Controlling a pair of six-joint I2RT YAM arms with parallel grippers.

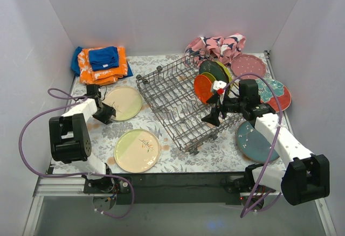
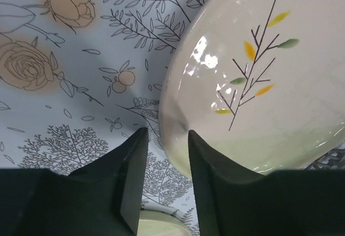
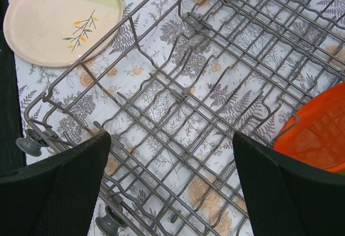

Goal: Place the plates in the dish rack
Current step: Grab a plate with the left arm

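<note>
The dish rack (image 1: 175, 106) sits slanted mid-table. An orange plate (image 1: 204, 89) and a dark green plate (image 1: 212, 70) stand in its far right end. My left gripper (image 1: 105, 115) is down at the left rim of a cream leaf-sprig plate (image 1: 124, 103). In the left wrist view the gripper (image 2: 167, 134) is open and straddles that plate's (image 2: 259, 74) rim, one finger over the plate, one over the cloth. My right gripper (image 1: 213, 118) hovers open and empty over the rack (image 3: 215, 85), beside the orange plate (image 3: 318, 133).
A cream-and-lime plate (image 1: 137, 150) lies near the front, also in the right wrist view (image 3: 59, 20). Teal plates (image 1: 255, 140) (image 1: 276, 93) and a dotted pink plate (image 1: 248, 64) lie right. Patterned cloth (image 1: 215, 46) and orange and blue cloths (image 1: 99, 63) lie at the back.
</note>
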